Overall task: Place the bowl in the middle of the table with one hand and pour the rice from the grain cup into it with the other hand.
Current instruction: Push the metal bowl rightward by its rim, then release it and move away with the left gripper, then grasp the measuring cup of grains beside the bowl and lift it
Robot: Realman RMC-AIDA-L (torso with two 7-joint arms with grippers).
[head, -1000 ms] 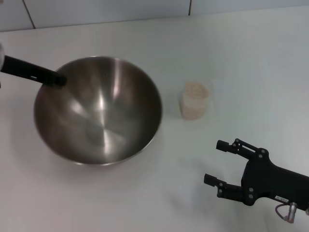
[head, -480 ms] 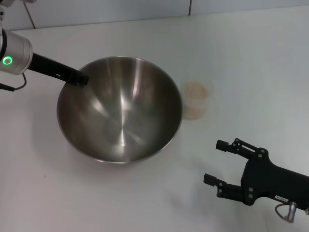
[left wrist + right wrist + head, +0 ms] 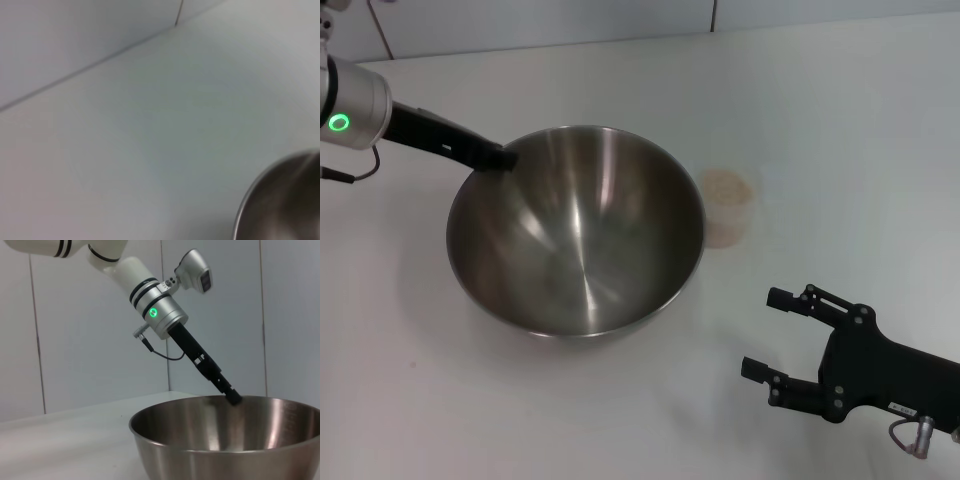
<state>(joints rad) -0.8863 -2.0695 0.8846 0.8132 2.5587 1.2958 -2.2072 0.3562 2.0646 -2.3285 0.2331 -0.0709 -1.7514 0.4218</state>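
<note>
The black two-fingered right gripper [image 3: 772, 337] is hovering nearest, low over the plain white table [image 3: 620, 420], its jaws standing wide apart around nothing. Beyond it, the large shiny stainless-steel bowl [image 3: 575, 230] is sitting near the table's middle, with the small clear plastic grain cup [image 3: 725, 207] just beside its right rim, holding pale beige rice [image 3: 725, 186]. At the bowl's far left rim, the black left gripper [image 3: 500, 156] is letting go of the edge.
</note>
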